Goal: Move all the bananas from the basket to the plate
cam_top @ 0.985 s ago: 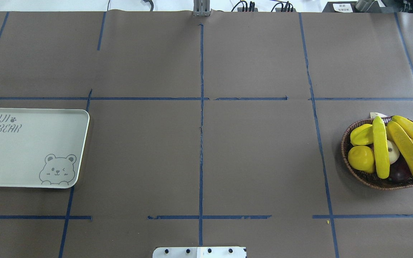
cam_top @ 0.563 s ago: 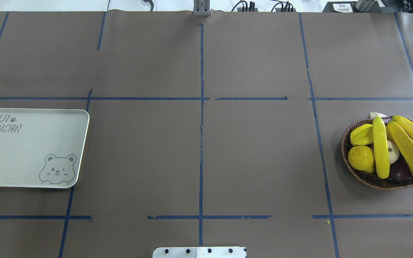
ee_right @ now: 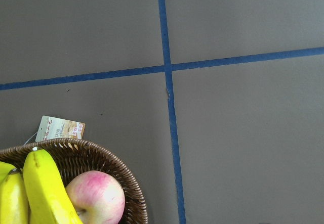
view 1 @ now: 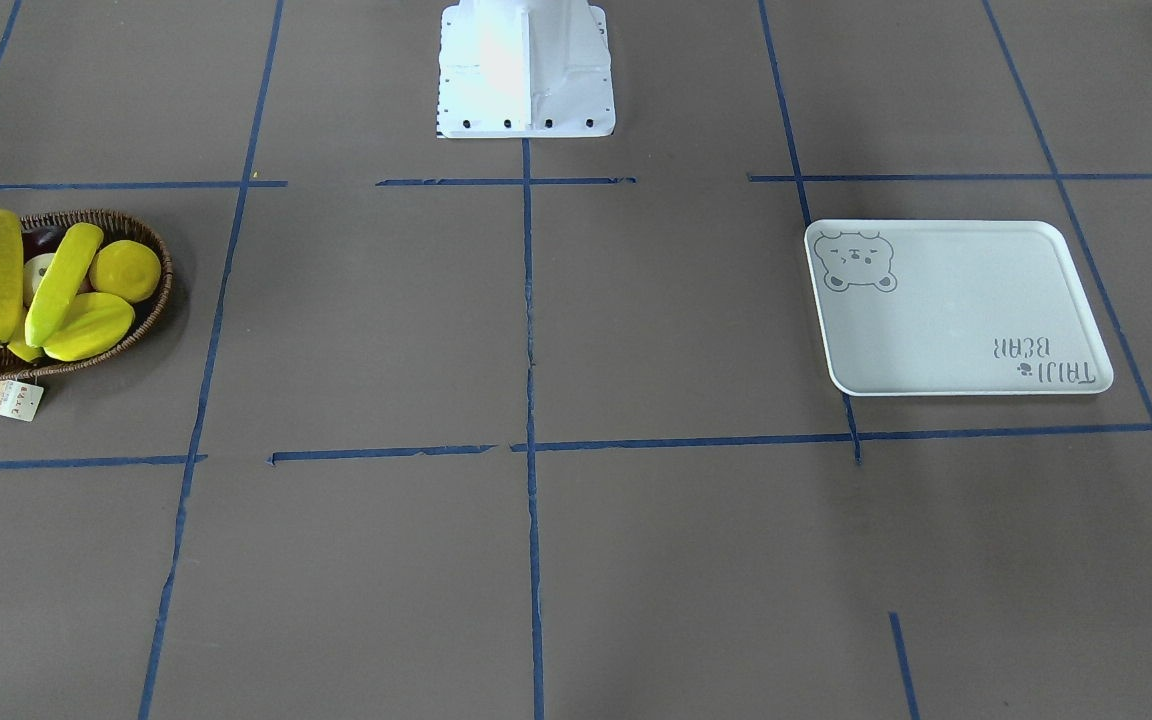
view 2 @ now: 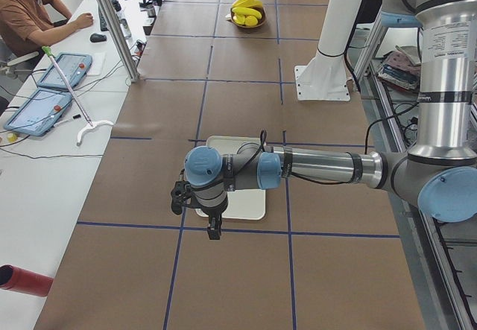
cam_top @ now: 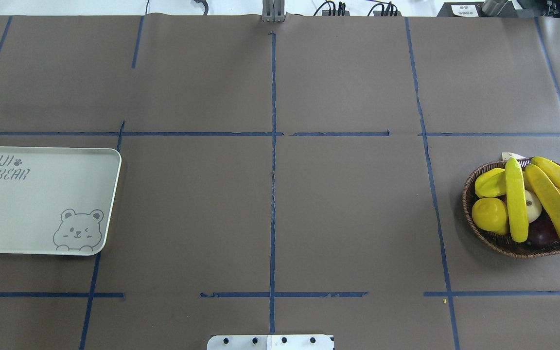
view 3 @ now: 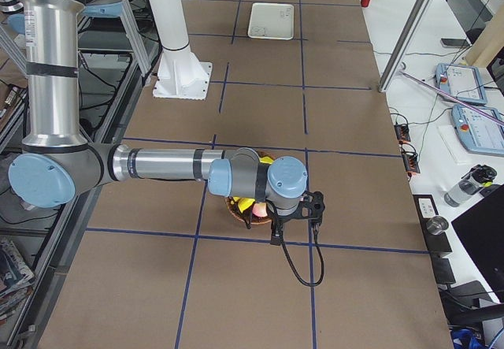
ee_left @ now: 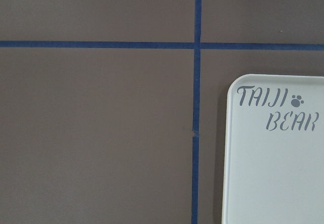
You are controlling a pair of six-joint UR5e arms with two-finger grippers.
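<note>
Covering the whole overhead view, the brown table (cam_top: 348,214) carries the plate (cam_top: 42,204) at its left edge and the basket (cam_top: 466,195) at its right edge, where the bananas (cam_top: 516,204) lie among other fruit. The left gripper (view 2: 214,229) hangs by the plate and the right gripper (view 3: 277,235) by the basket. Seen only from the sides, they may be spread or closed, I cannot tell which.

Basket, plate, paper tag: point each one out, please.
basket (cam_top: 508,248), overhead view, wicker rim on the robot's side.
plate (cam_top: 42,209), overhead view, bare middle.
tag (view 1: 10,399), front-facing view, centre of the paper.
</note>
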